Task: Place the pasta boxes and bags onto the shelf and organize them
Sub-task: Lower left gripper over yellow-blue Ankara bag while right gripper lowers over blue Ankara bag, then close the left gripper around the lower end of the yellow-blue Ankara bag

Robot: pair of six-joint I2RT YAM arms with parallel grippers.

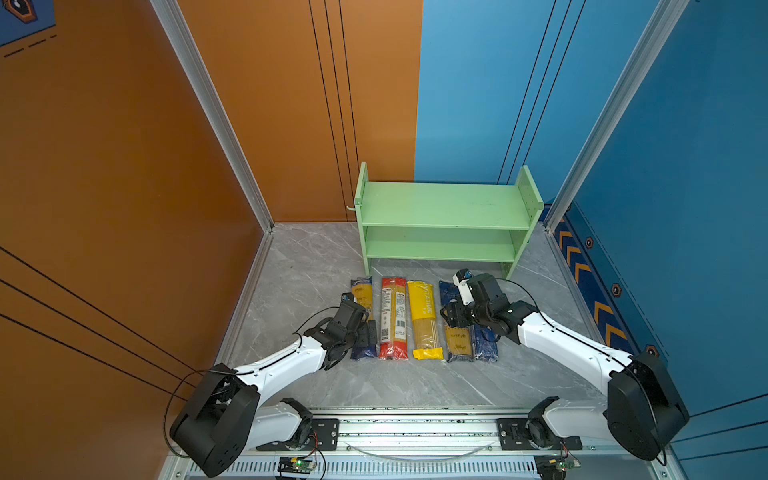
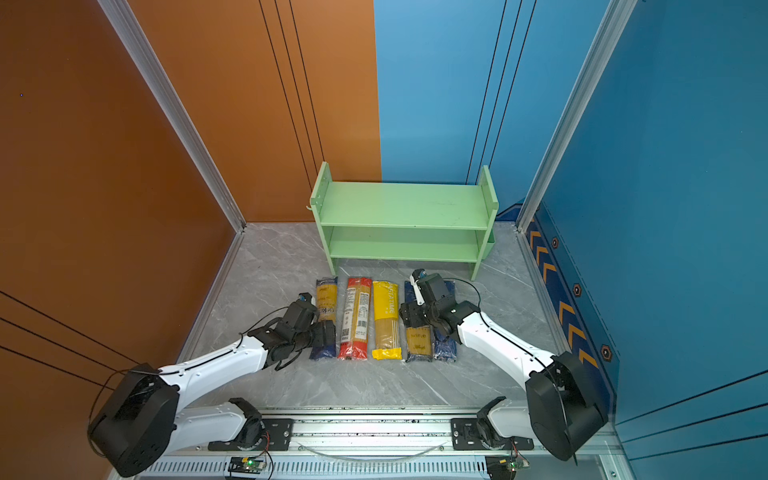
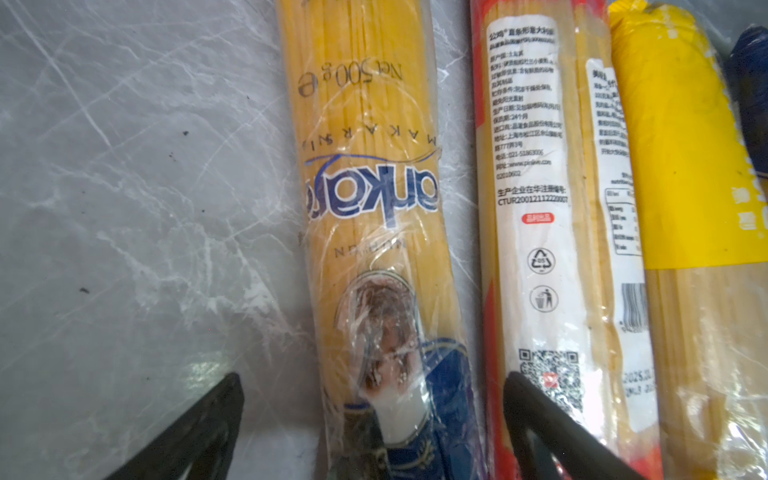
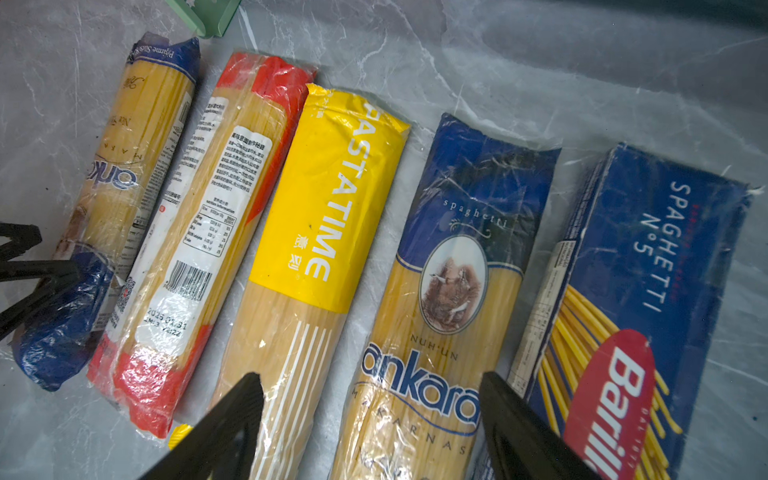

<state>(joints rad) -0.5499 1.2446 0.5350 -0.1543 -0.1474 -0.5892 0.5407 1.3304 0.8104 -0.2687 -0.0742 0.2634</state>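
My left gripper [image 3: 374, 374] is spread over the 9 o'clock ankara bag [image 3: 374, 187]; right gripper [image 4: 370, 374] spread, both empty. I'd centre, pinch mid-pack.

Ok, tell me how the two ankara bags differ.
The left ankara bag lies at the row's left end; the right ankara bag lies fourth, beside the Barilla pack. The left bag's blue end points away from the shelf, the right bag's toward it. Both lie flat and share the brand.
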